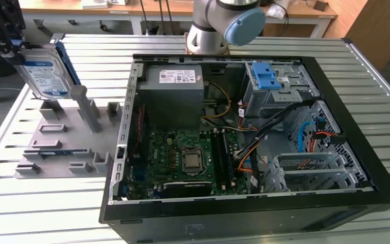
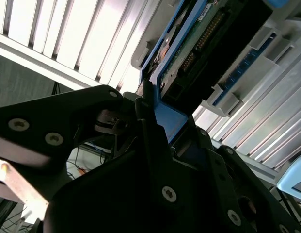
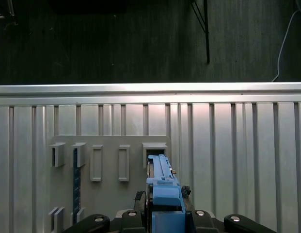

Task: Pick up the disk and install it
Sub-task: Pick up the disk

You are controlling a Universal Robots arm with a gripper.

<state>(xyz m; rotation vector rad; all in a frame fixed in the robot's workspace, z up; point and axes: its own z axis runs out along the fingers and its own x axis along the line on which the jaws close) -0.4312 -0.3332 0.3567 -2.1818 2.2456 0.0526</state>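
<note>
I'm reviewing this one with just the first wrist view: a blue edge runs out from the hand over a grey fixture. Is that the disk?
Observer: Yes. In the exterior view the hand grips the disk by its top edge, and its blue-and-white label faces that camera.
Operator: Where's the computer?
Observer: An open computer case sits to the exterior view's right of the grey fixture.
Operator: And the disk's other face?
Observer: The second wrist view shows its green circuit board there.
</note>
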